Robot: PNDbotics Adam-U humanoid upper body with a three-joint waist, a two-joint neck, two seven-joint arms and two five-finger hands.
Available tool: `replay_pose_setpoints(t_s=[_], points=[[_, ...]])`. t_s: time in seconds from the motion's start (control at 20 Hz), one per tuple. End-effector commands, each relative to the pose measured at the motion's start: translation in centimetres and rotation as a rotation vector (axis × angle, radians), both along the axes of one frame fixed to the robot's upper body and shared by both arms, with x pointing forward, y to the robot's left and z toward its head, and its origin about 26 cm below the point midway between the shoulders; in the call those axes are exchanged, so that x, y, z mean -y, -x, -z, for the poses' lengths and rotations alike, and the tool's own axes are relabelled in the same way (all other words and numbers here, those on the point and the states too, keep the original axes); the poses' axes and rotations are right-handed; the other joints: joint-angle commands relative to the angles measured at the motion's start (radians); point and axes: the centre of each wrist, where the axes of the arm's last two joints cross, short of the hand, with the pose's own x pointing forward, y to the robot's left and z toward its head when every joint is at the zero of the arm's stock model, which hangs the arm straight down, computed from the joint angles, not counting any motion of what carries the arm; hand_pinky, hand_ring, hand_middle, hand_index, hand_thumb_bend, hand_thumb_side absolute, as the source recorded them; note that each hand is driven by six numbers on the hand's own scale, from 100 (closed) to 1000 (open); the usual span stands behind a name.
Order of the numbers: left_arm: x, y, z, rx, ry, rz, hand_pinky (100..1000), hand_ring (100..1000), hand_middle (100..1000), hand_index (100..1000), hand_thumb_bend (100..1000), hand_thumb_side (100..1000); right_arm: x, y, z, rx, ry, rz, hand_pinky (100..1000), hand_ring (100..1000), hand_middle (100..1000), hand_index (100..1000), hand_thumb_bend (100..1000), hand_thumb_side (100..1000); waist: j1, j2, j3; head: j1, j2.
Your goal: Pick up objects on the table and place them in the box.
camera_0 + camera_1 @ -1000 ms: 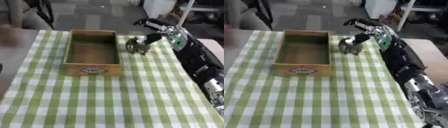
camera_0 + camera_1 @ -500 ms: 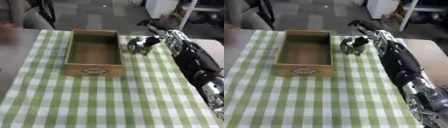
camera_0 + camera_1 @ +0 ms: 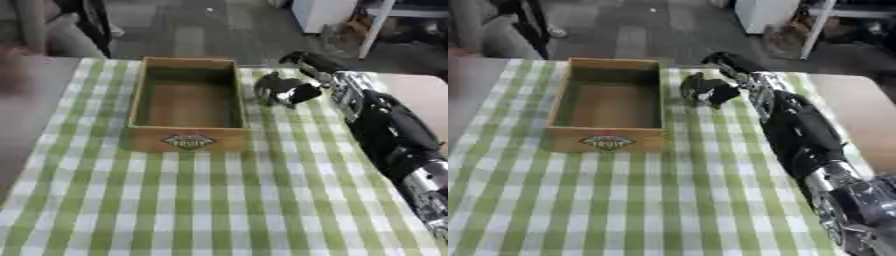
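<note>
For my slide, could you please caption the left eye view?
Right hand reaches beside the empty wooden box on a green checked cloth.

One wooden box (image 3: 186, 110), one dark object (image 3: 278, 90), one checked cloth (image 3: 219, 200).

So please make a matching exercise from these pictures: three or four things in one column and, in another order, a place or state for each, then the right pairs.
Things:
1. wooden box
2. right robot hand
3. checked cloth
4. white cabinet

Places or states:
A. covers the table
B. stands on the floor beyond the table
C. empty, label facing the camera
D. right of the box, near the far edge

Pairs: 1-C, 2-D, 3-A, 4-B
</note>
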Motion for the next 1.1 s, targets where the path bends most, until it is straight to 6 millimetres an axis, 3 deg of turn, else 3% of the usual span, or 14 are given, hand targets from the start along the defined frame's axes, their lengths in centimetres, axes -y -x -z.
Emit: replay_pose_setpoints(t_s=[0.05,0.75,1.1], points=[[0.0,0.0,-0.7,0.024,-0.016,0.01,475,513,421,446,590,326,1.3,0.1,-1.2,0.027,0.019,0.033,936,969,899,934,438,520,0.007,-0.013,0.0,-0.001,-0.016],[0.1,-0.1,-0.8,0.025,-0.019,0.016,475,513,421,445,591,329,1.2,0.3,0.0,0.045,0.084,0.08,924,933,859,912,394,441,0.005,0.002,0.013,-0.005,-0.022],[0.1,0.0,-0.7,0.024,-0.017,0.015,475,513,421,445,590,330,0.9,0.3,0.6,0.072,0.101,0.103,832,839,769,849,332,300,0.004,0.004,0.015,-0.005,-0.029]])
